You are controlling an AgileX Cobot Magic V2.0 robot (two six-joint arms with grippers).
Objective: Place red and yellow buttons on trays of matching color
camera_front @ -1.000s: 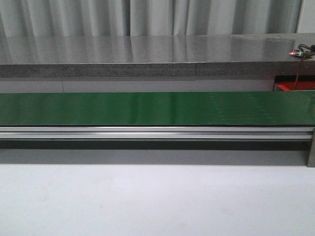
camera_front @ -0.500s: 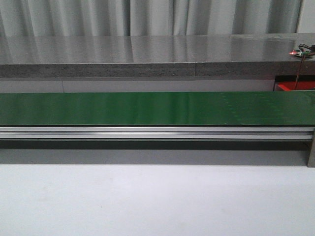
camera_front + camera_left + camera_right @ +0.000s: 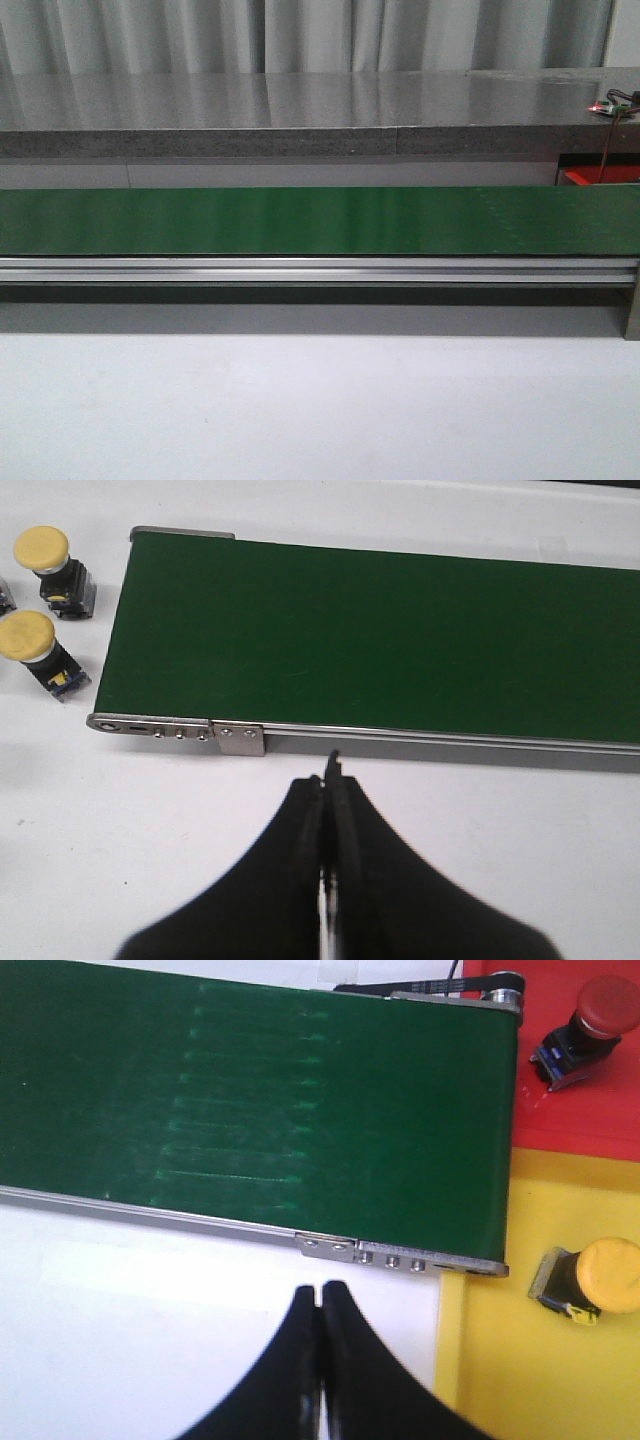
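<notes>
A green conveyor belt [image 3: 320, 220] is seen running across the front view, carried on an aluminium frame [image 3: 320, 270] above the white bench [image 3: 320, 410], with a grey stone ledge [image 3: 300, 115] and pale curtains behind it; neither arm is shown in that view. In the left wrist view the left gripper [image 3: 328, 780] is held over the white bench just in front of the belt's near rail, its black fingers [image 3: 305, 820] pressed together with nothing between them. Beyond that end of the belt, two yellow buttons are seen standing on the bench, one [image 3: 48, 560] farther from the camera and the other [image 3: 38, 650] nearer, close to each other but apart, and both just off the belt's end. In the right wrist view the right gripper [image 3: 320, 1295] is likewise closed and empty, its fingers [image 3: 345, 1340] meeting over the bench by the other end of the belt. Beside that end a yellow tray [image 3: 500, 1380] is seen with a yellow button [image 3: 595, 1280] lying on its side on it, and past it a red tray [image 3: 590, 1110] is seen with a red button [image 3: 590, 1015] lying tilted on it. Faint pale streaks are visible on the belt surface near that end.
</notes>
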